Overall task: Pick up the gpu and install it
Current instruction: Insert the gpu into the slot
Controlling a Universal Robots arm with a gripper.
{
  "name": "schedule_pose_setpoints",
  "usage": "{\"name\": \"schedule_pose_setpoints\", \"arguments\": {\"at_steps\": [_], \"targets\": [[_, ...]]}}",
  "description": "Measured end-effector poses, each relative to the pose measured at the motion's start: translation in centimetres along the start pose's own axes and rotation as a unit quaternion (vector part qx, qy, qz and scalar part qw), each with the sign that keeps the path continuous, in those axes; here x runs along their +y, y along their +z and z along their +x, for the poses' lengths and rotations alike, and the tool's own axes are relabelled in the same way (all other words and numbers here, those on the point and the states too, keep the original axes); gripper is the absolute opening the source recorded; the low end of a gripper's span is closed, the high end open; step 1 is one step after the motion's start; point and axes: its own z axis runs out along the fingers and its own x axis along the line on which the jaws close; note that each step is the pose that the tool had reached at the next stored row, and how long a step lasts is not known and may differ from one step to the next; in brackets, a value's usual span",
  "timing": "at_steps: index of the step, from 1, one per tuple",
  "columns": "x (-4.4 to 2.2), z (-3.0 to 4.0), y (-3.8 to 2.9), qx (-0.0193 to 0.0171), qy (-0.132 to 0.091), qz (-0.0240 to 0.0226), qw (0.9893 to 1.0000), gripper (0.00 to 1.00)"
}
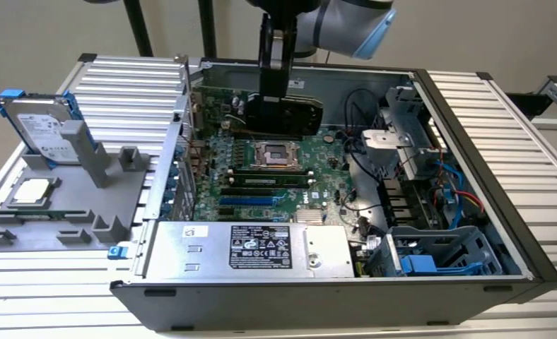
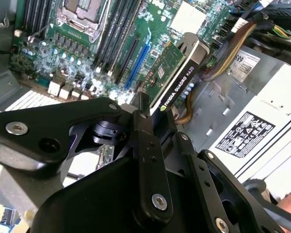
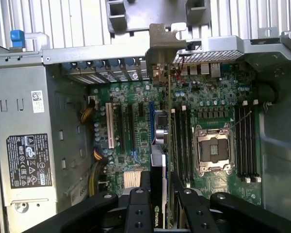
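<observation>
Gpu (image 1: 292, 113) held upright by the gripper (image 1: 276, 90) over the open computer case (image 1: 467, 176).

The gripper's 2 fingers (image 2: 144, 127) are clamped on the card's upper edge, 1 on each face, so the gpu (image 2: 177, 73) hangs straight below the tool, standing on edge. It hangs high over the motherboard (image 1: 259, 191), on the far side of the processor socket (image 1: 276, 153) in the exterior view. In the first wrist view its silver bracket (image 3: 162, 43) is still above the case's rear wall, beside the blue expansion slot (image 3: 152, 121); it is not seated yet. A hard drive (image 1: 38, 131) stands outside, at the exterior view's left.
</observation>
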Motion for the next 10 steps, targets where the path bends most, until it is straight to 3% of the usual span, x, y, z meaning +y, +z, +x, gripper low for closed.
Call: {"name": "schedule_pose_setpoints", "arguments": {"at_steps": [10], "targets": [[-0.19,-0.02,0.75,0.0000,0.000,0.0000,1.0000,0.00]]}}
